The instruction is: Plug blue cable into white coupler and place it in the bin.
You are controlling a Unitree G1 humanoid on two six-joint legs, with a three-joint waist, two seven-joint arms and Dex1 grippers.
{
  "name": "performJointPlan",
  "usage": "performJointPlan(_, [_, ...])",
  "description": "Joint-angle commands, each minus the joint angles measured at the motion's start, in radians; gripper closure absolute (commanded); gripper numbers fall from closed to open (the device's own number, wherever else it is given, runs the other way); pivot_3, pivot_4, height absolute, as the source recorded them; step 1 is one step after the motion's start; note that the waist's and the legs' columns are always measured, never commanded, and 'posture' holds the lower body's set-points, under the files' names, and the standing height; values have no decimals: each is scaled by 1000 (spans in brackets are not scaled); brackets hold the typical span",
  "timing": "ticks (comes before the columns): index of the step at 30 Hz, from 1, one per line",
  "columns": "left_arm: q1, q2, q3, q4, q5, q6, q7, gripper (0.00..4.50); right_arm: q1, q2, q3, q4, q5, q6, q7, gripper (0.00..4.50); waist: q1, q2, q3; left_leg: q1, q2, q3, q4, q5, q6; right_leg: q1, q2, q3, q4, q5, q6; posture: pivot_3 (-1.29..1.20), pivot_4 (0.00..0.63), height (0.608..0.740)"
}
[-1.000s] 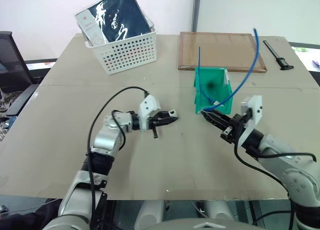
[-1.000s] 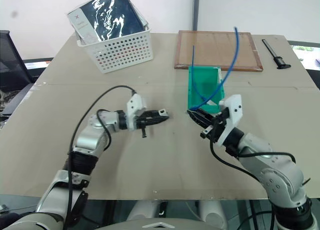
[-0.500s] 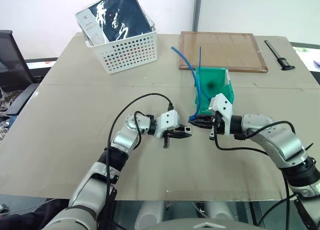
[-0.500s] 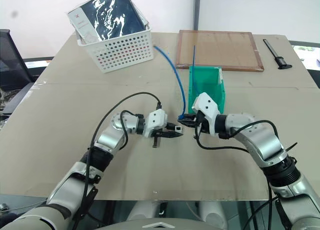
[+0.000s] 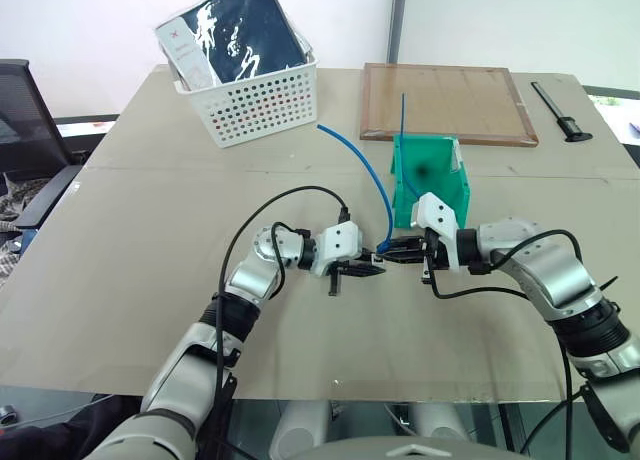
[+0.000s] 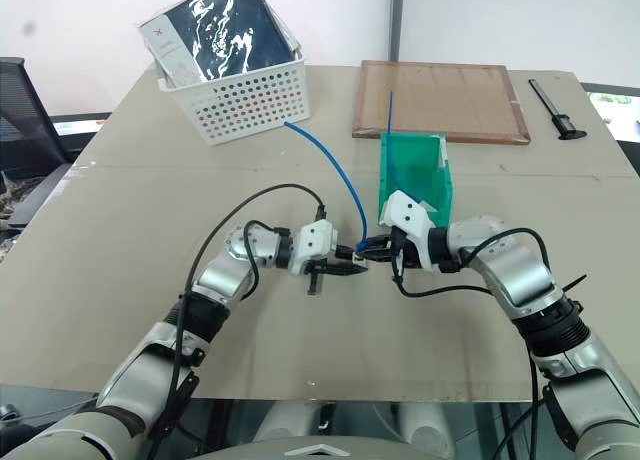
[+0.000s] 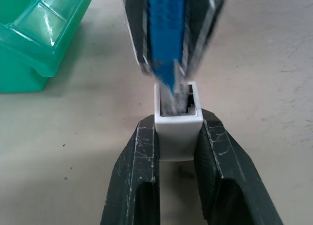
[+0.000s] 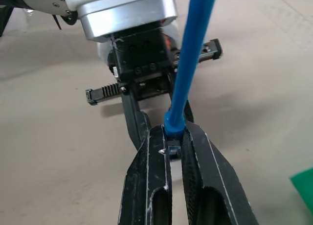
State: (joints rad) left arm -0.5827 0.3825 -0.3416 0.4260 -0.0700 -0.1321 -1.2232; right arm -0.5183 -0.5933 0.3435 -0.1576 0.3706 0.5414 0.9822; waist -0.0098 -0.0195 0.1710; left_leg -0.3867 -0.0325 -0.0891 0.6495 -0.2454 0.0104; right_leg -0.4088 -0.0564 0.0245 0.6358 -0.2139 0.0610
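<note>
Thin bright-blue cable (image 7: 165,49), clenched in right pincer (image 8: 174,143), plug tip just entering tiny white plastic coupler (image 7: 177,124), gripped by left pincer (image 7: 177,151) above tan bench (image 5: 130,280). Best pushed straight in, lined up. Green plastic bin (image 5: 440,195) close by.

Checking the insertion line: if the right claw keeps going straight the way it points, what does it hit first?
Most likely the white coupler, held in the left claw. The right claw carries the blue cable, whose plug tip sits at the socket mouth.
</note>
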Motion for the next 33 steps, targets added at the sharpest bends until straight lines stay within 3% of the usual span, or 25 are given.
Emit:
performJointPlan(1, [5,-10,-17,-10,15,7,-1,4141,-10,10,2,-20,-7,8,22,4500,0,0,0,0,0,0,0,0,0,0,0,0,0,0,0,0,150,738])
performJointPlan(17, [5,-9,-15,1,23,-6,1,4141,-97,-52,93,121,-155,-55,202,4500,1,0,-1,1,0,0,0,0,0,1,0,-1,0,0,0,0,150,738])
performJointPlan(33, [11,-24,-16,-18,26,11,25,4141,-91,17,206,234,-289,-62,219,4500,-2,0,-12,7,-1,0,0,0,0,6,-1,-1,1,0,1,0,150,738])
